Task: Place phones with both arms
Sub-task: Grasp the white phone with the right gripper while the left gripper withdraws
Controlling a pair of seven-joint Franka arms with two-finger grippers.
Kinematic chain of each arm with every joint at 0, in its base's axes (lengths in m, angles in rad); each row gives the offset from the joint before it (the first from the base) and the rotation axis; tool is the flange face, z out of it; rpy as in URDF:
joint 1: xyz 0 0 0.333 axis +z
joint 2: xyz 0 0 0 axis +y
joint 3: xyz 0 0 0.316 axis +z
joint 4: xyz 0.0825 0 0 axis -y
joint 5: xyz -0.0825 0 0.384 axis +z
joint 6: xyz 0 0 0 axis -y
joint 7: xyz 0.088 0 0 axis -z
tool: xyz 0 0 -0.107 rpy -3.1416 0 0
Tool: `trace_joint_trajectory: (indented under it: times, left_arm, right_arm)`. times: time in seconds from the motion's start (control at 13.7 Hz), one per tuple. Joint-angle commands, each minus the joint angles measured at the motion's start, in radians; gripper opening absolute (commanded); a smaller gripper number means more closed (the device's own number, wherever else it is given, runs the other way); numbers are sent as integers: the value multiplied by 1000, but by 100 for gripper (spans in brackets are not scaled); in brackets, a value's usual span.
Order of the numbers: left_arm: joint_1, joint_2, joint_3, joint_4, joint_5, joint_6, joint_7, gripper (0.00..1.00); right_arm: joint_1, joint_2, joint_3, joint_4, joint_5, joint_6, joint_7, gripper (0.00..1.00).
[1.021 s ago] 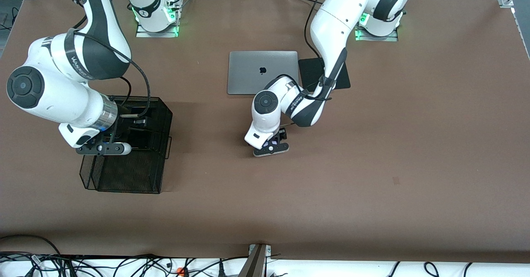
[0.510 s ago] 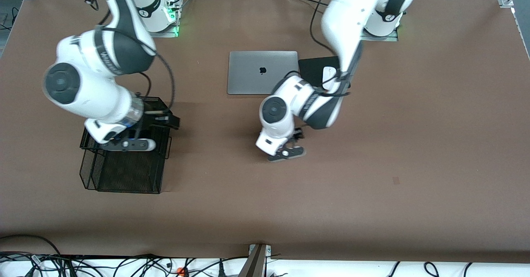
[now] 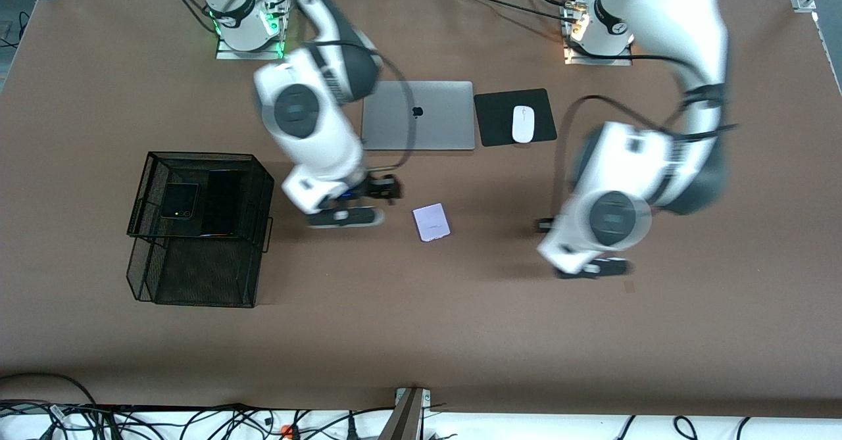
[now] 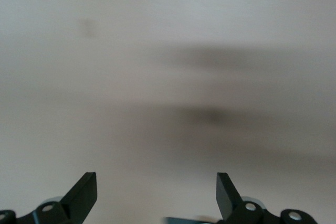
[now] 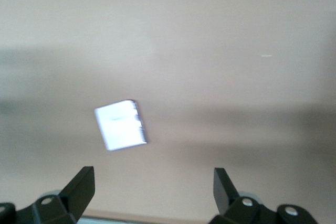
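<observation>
A small squarish lavender phone [image 3: 431, 221] lies flat on the brown table, nearer the front camera than the laptop; it also shows in the right wrist view [image 5: 121, 124]. A small squarish black phone [image 3: 179, 200] and a long slim black phone [image 3: 223, 202] lie side by side in the black wire basket [image 3: 197, 156]. My right gripper [image 3: 345, 217] [image 5: 152, 188] hangs open and empty over the table between basket and lavender phone. Over bare table toward the left arm's end, my left gripper [image 3: 592, 268] [image 4: 157, 192] is open and empty.
A shut silver laptop [image 3: 418, 114] lies near the robots' bases. Beside it, a white mouse [image 3: 523, 124] rests on a black pad [image 3: 490, 124]. Cables run along the table's edge nearest the front camera.
The right arm swung from over the basket toward the table's middle. The left arm lifted away from the lavender phone toward its own end, leaving the phone uncovered.
</observation>
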Motion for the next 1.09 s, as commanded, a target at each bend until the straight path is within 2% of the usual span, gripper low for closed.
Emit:
trace_joint_trajectory:
  times: [0.0,0.15,0.36,0.58,0.8,1.02]
  left_arm:
    - [122,-149,-18,-113,28,-2,200,100]
    - [179,-228,-18,-152,25,-3,282,100]
    - [248,-379,-18,-244,27,-3,381,100]
    - [286,-493,-21,-312,15,1,443,100]
    - [298,-596,-20,-367,21,1,498,100]
    - [309,-624,-26,-381,10,11,526,100]
  right_arm:
    - [59,133,-16,57,2,136,29,100]
    - [97,210,-16,57,-6,248,27,100]
    - [133,299,-18,57,-92,360,24,100]
    - [133,320,-16,57,-188,367,9,100]
    - [147,331,-16,57,-201,370,9,100]
    - [153,349,-16,57,-210,397,9,100]
